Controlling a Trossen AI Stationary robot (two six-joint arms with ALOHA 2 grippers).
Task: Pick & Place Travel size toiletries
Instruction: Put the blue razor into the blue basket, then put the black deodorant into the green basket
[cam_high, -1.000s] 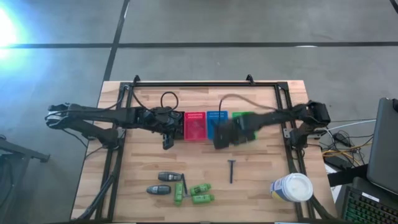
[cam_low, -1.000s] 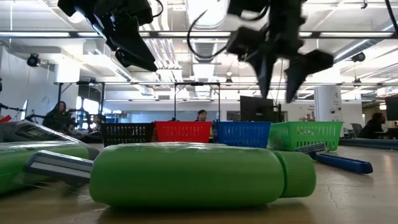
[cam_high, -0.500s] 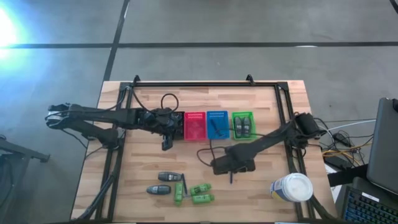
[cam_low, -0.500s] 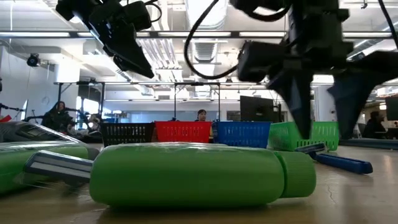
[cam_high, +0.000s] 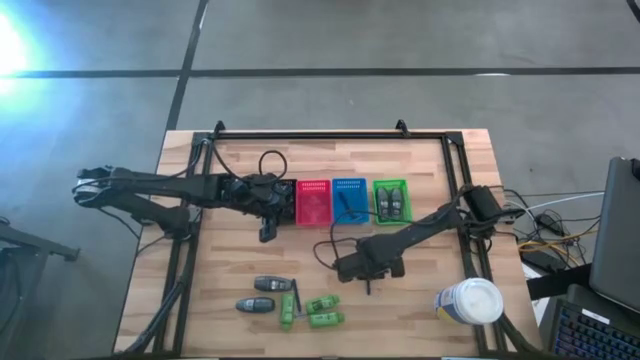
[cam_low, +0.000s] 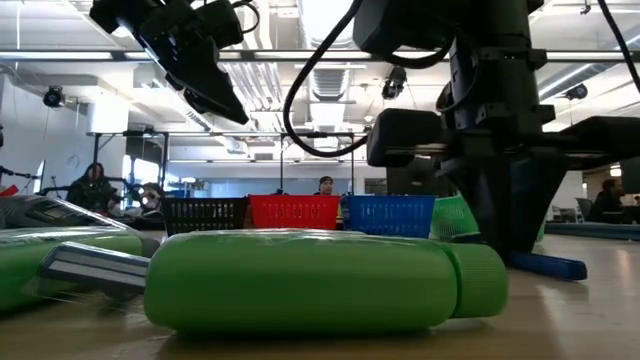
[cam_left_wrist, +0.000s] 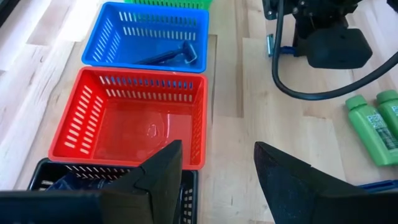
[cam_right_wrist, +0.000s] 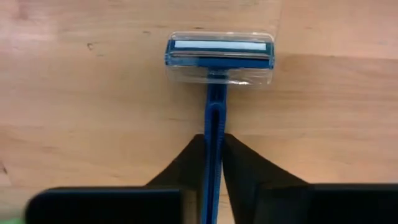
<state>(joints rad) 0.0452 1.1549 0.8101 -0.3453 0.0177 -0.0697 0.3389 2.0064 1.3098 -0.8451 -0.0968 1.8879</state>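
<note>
A blue razor (cam_right_wrist: 219, 51) with a clear cap on its head lies on the table in front of the baskets, and my right gripper (cam_high: 370, 272) is down on it, shut on its handle. In the low view its handle (cam_low: 545, 265) sticks out beside the gripper. My left gripper (cam_left_wrist: 217, 168) hangs open above the black basket (cam_left_wrist: 93, 183), holding nothing. Green bottles (cam_high: 322, 303) and dark grey oval containers (cam_high: 270, 284) lie near the table's near edge. Another razor (cam_left_wrist: 168, 56) lies in the blue basket (cam_high: 349, 200). My right gripper pinches the razor's thin blue handle (cam_right_wrist: 214, 127) between its two fingers, one on each side, some way behind the head. The fingers come from above, pointing down. The razor lies flat on the table, its capped head sticking out beyond the fingertips.
Black, red (cam_high: 313, 201), blue and green (cam_high: 391, 199) baskets stand in a row at the table's middle; dark items lie in the green one. A large white canister (cam_high: 470, 300) stands at the near right. A black frame runs round the table.
My right gripper has gone from above the baskets toward the table's near edge and down to the table, and has shut on the razor's handle. The razor lies where it was.
</note>
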